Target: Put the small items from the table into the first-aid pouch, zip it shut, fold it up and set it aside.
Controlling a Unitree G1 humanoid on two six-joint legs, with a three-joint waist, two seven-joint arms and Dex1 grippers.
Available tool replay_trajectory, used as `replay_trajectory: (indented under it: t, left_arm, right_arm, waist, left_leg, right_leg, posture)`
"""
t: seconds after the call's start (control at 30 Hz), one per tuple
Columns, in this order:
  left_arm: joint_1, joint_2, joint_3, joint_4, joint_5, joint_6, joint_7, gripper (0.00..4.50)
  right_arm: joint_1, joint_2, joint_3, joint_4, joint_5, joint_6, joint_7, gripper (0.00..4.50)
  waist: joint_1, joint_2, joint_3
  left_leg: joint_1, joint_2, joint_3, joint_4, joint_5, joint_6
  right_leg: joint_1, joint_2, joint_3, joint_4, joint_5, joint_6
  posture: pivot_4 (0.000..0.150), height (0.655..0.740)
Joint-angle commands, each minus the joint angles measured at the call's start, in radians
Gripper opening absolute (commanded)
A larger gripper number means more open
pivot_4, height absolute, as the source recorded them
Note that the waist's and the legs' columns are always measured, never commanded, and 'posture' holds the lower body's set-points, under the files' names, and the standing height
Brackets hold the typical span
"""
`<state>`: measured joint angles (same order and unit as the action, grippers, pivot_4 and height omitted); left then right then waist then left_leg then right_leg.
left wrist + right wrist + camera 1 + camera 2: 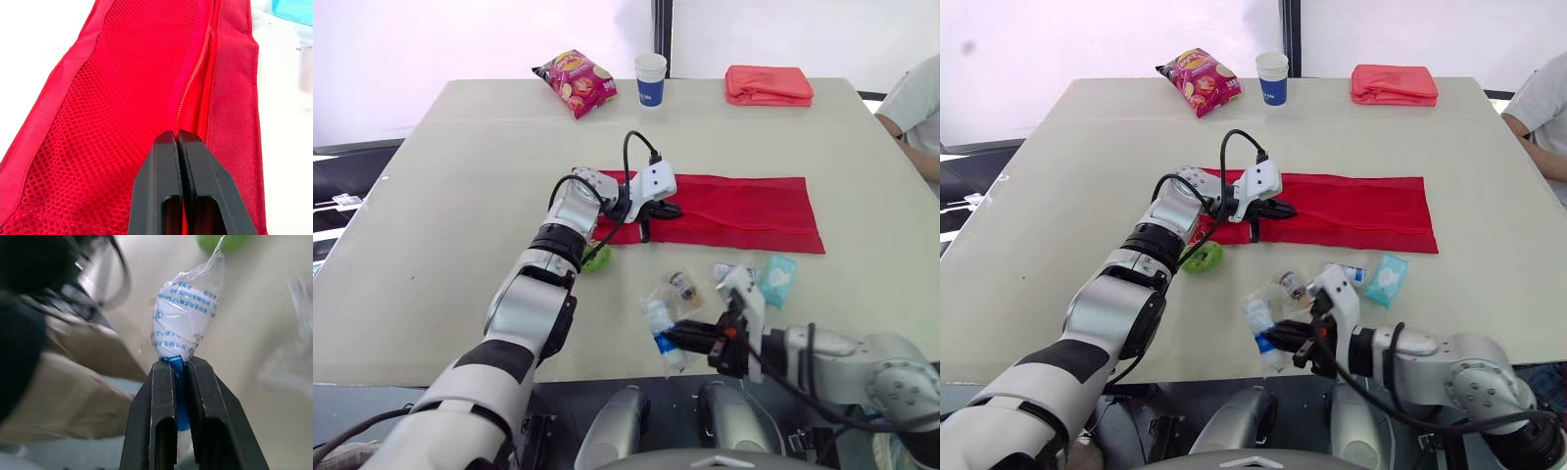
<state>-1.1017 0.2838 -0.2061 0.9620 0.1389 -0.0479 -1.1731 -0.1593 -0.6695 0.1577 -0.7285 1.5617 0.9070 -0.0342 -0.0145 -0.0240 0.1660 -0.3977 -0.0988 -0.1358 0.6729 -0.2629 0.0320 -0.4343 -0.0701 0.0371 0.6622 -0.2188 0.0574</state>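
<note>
The red first-aid pouch [734, 211] lies unfolded flat across the middle of the table. My left gripper [661, 209] rests on its left end, shut on the zipper [195, 73] beside the mesh pocket. Near the table's front edge, my right gripper [677, 338] is shut on a wrapped white bandage roll with blue print [185, 318], holding it off the table. A teal wipes packet [777, 279], a clear bag with a small bottle [677, 288] and a small white packet [729, 270] lie in front of the pouch. A green item [597, 258] sits under my left forearm.
At the back stand a chips bag [576, 81], a blue-and-white paper cup [650, 78] and a folded red cloth [769, 85]. A person's white sleeve [913, 103] shows at the far right edge of the table [431, 215].
</note>
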Motion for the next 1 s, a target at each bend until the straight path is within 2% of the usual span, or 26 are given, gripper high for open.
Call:
replay_trajectory:
  t: [0.03, 0.13, 0.37, 0.63, 1.0]
  left_arm:
    - [-0.008, -0.008, 0.016, -0.007, -0.031, -0.010, 0.001, 0.00]
    - [-0.006, -0.014, 0.017, -0.019, -0.048, 0.003, -0.015, 0.00]
    - [0.003, -0.023, 0.018, -0.059, -0.080, 0.040, -0.036, 0.00]
    - [0.026, -0.016, 0.017, -0.129, -0.106, 0.083, -0.047, 0.00]
    - [0.109, 0.011, -0.010, -0.286, -0.147, 0.157, -0.147, 0.00]
  right_arm:
    - [-0.068, 0.001, -0.092, 0.074, 0.081, -0.060, -0.048, 0.01]
    - [-0.161, 0.024, -0.092, 0.242, 0.023, -0.048, -0.165, 0.01]
    - [-0.270, 0.106, -0.076, 0.498, -0.128, 0.028, -0.144, 0.01]
    - [-0.361, 0.205, -0.070, 0.626, -0.269, 0.126, -0.078, 0.01]
    - [-0.506, 0.362, -0.179, 0.857, -0.451, 0.124, -0.047, 0.01]
  waist:
    - [0.000, 0.000, 0.000]
    - [0.001, 0.000, 0.000]
    - [0.000, 0.000, 0.000]
    - [-0.004, 0.000, 0.000]
    - [-0.018, 0.001, 0.000]
  left_leg:
    - [0.000, 0.000, 0.000, 0.000, 0.000, 0.000]
    - [0.000, 0.000, 0.000, 0.000, 0.000, 0.000]
    - [-0.001, 0.000, 0.001, -0.001, 0.000, 0.000]
    - [-0.001, 0.000, 0.001, -0.001, 0.000, 0.000]
    - [-0.001, 0.000, 0.002, -0.002, 0.000, 0.000]
  right_leg:
    - [0.000, 0.000, 0.000, 0.000, 0.000, 0.000]
    - [0.000, 0.000, 0.000, 0.000, 0.000, 0.000]
    - [-0.001, 0.000, 0.001, 0.000, 0.000, 0.000]
    - [-0.002, 0.000, 0.002, 0.001, 0.000, 0.000]
    - [-0.004, 0.000, 0.004, 0.001, 0.000, 0.000]
  posture:
    - [0.150, 0.7400]
    - [0.150, 0.7400]
    - [0.150, 0.7400]
    - [0.150, 0.7400]
    - [0.150, 0.7400]
